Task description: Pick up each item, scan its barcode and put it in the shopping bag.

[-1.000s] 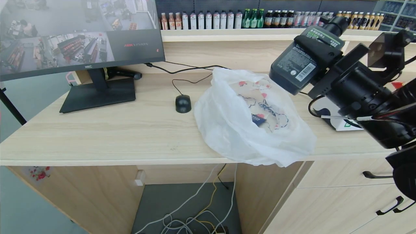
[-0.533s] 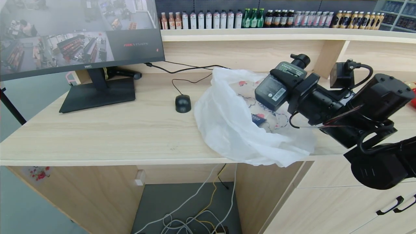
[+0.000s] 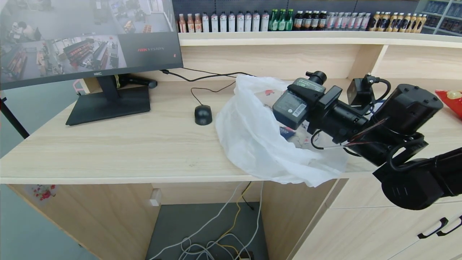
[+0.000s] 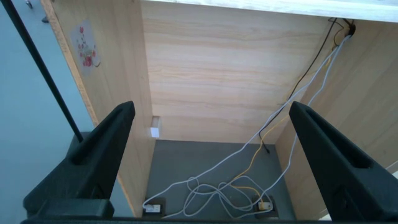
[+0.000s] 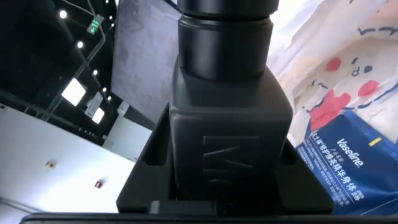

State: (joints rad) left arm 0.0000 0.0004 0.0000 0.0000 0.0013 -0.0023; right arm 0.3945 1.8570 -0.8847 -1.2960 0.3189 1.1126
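- My right hand (image 3: 314, 99) is closed around a dark, square-sided bottle (image 3: 290, 106). The bottle lies tilted, with its black cap toward the back wall and its barcode label toward the front.
- The bottle hangs over the open mouth of the white plastic shopping bag (image 3: 252, 141), near the bag's right rim. I cannot tell whether it touches the plastic.
- In the right wrist view, the bottle (image 5: 230, 143) sits between my fingers, with the bag's printed lining (image 5: 367, 37) beyond it.
- A blue packet (image 3: 287, 132) lies inside the bag, just below the bottle.
- The bag slumps on the tabletop (image 3: 126, 148). Its lower fold spills over the front edge.
- My left hand (image 4: 217, 162) is spread wide and holds nothing. It is low, facing the recess under the tabletop, where loose cables (image 4: 224, 193) lie on the floor.
- Left of the bag is a bare stretch of pale wood running to the front edge. A black mouse (image 3: 203, 115) sits just beside the bag, with its cord trailing back.
- Further left, a monitor (image 3: 86, 36) stands on a flat black base near the back.
- A raised ledge (image 3: 270, 39) closes off the back of the tabletop. Behind it is a shelf lined with bottled drinks (image 3: 288, 20).
- A red tray (image 3: 451, 101) shows at the far right edge.
- Drawers with black handles (image 3: 431, 229) sit below the tabletop on the right.
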